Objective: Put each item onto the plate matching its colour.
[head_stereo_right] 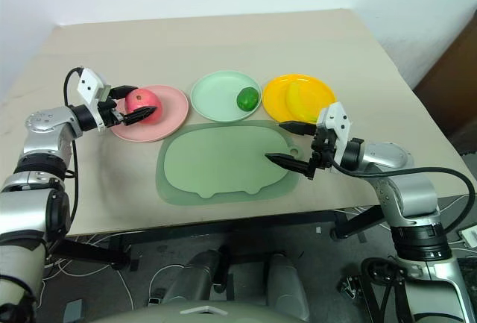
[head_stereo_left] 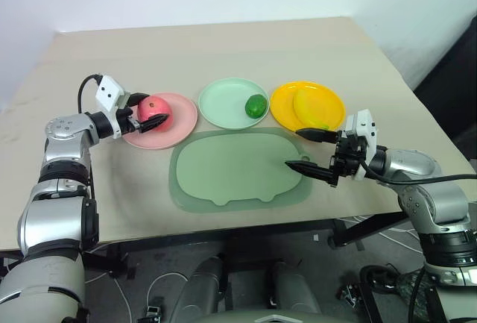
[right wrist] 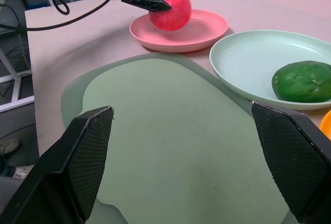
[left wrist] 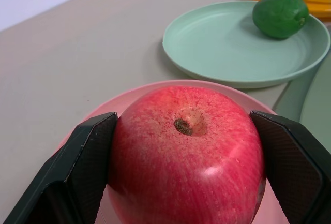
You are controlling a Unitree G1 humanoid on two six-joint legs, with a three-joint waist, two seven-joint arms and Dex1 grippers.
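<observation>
Apple (left wrist: 186, 157): on pink plate (head_stereo_left: 179, 125) — left gripper (head_stereo_left: 153, 114) jaws either side, touching it.
Right gripper (head_stereo_left: 309, 150): jaws wide apart, empty, over green mat (head_stereo_left: 231, 170).
Green fruit (head_stereo_left: 256, 105): on mint plate (head_stereo_left: 223, 103).
Banana (head_stereo_left: 314, 104): on yellow plate (head_stereo_left: 283, 103).

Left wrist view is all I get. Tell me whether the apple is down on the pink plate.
Observer: Yes. From the right wrist view, the apple rests on the pink plate, with the left gripper closed around it.
Operator: Report the right gripper.
Observer: The right gripper is open and holds nothing, above the green mat.
Operator: Confirm the banana.
Observer: The banana lies wholly on the yellow plate.
</observation>
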